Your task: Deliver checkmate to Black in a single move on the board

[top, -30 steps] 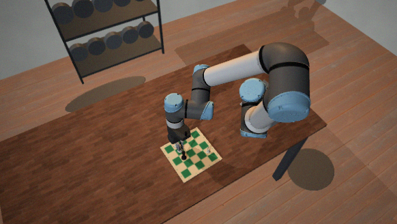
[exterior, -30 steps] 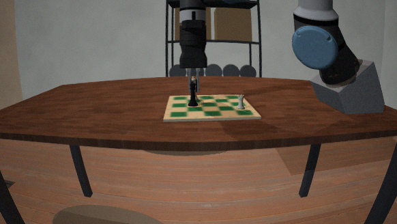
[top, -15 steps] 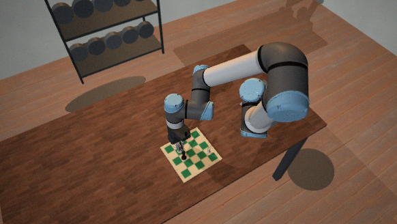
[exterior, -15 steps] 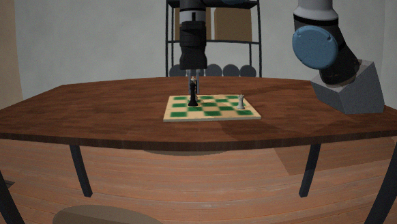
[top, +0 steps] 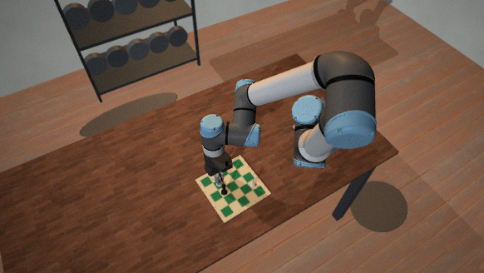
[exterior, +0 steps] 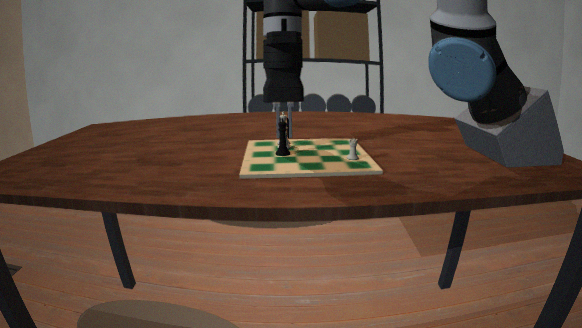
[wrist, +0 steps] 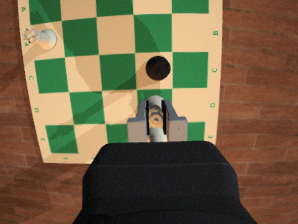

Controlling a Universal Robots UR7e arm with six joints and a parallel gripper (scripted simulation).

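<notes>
A small green-and-cream chessboard (top: 233,187) lies on the wooden table; it also shows in the exterior view (exterior: 310,157) and in the wrist view (wrist: 127,56). A black piece (top: 224,191) (exterior: 283,142) (wrist: 157,67) stands upright on a cream square near the board's middle. A white rook (top: 254,181) (exterior: 353,148) (wrist: 41,38) stands upright near one edge. My gripper (top: 217,178) (exterior: 283,117) (wrist: 155,110) is shut on a white piece (wrist: 157,117) and holds it above the board, one square from the black piece. I cannot tell which kind of piece it is.
The arm's base (exterior: 510,130) stands on the table to the right of the board. A dark shelf rack (top: 129,42) with several round discs stands on the floor behind the table (exterior: 312,55).
</notes>
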